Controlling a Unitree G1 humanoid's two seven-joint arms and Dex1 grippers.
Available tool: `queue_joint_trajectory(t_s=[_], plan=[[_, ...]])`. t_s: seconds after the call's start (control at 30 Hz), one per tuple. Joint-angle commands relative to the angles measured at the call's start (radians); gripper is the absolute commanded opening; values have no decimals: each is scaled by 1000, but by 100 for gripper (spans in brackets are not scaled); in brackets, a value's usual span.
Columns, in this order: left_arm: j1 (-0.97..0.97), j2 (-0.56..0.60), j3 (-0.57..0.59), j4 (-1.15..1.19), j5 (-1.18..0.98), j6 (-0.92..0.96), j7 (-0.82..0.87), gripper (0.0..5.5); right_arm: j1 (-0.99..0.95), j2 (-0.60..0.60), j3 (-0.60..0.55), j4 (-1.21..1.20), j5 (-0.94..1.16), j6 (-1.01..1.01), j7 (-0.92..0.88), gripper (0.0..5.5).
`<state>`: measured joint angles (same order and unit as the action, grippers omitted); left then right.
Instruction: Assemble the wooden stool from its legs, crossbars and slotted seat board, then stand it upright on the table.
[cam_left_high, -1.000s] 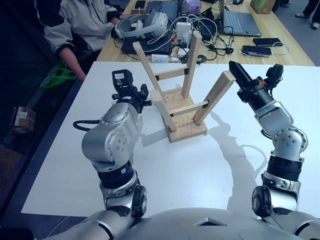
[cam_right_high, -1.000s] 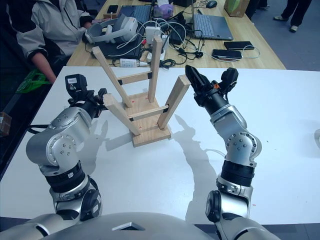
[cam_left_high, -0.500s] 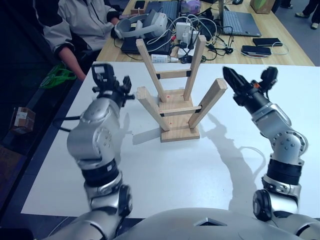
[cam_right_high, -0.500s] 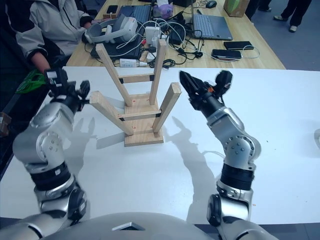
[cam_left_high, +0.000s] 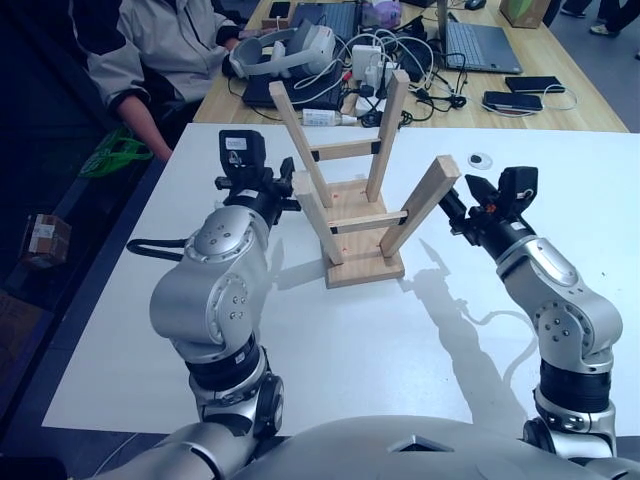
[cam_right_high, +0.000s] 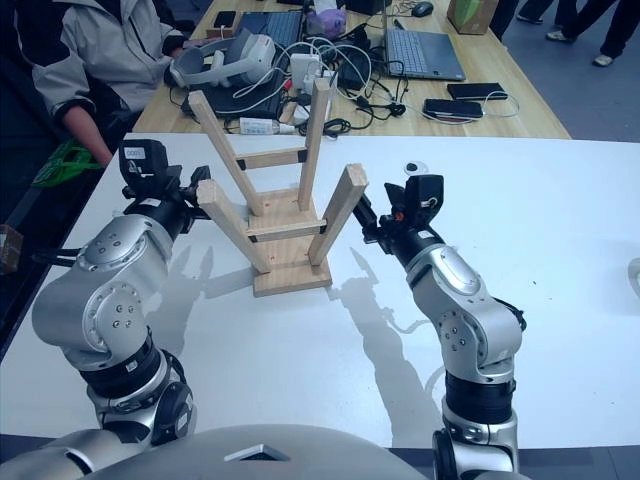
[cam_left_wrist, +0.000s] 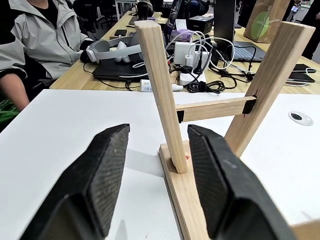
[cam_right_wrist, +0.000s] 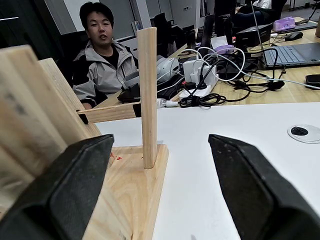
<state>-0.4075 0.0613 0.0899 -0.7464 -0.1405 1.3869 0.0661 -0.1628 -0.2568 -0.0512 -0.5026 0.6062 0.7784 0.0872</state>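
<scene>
The wooden stool (cam_left_high: 365, 262) lies upside down on the white table (cam_left_high: 330, 360), seat board flat and legs splayed upward, joined by crossbars (cam_left_high: 345, 148). My left gripper (cam_left_high: 262, 190) is open just left of the top of the near left leg (cam_left_high: 312, 215). In the left wrist view its black pads (cam_left_wrist: 107, 175) stand apart, with a far leg (cam_left_wrist: 162, 100) seen past the gap. My right gripper (cam_left_high: 455, 205) is open at the top of the near right leg (cam_left_high: 418, 208). In the right wrist view a pad (cam_right_wrist: 75, 175) sits right beside that leg (cam_right_wrist: 35, 110).
A small round disc (cam_left_high: 481, 158) lies on the table behind the right gripper. Beyond the table's far edge is a wooden desk (cam_left_high: 560, 105) with laptops, a headset (cam_left_high: 285, 50), phones and cables. A seated person (cam_left_high: 160, 50) is at the back left.
My left gripper swung out to the left, then came back beside the left leg. The right gripper dropped lower and closer to the right leg's top. The stool shifted slightly left.
</scene>
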Motion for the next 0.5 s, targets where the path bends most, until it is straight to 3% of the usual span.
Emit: queue_joint_trajectory(t_s=[0.03,0.23,0.43,0.5], plan=[[-43,-1,-125,20,-50,48,-63,211,-79,10,129,-50,75,32,153,357],[6,96,-105,65,-20,-14,-103,211,-52,-59,116,42,-46,-26,180,357],[-33,224,-18,142,3,-139,-168,211,-121,-141,-8,215,-134,-120,211,357],[-112,240,84,177,-22,-244,-191,211,-140,-145,-19,242,-142,-138,230,357]])
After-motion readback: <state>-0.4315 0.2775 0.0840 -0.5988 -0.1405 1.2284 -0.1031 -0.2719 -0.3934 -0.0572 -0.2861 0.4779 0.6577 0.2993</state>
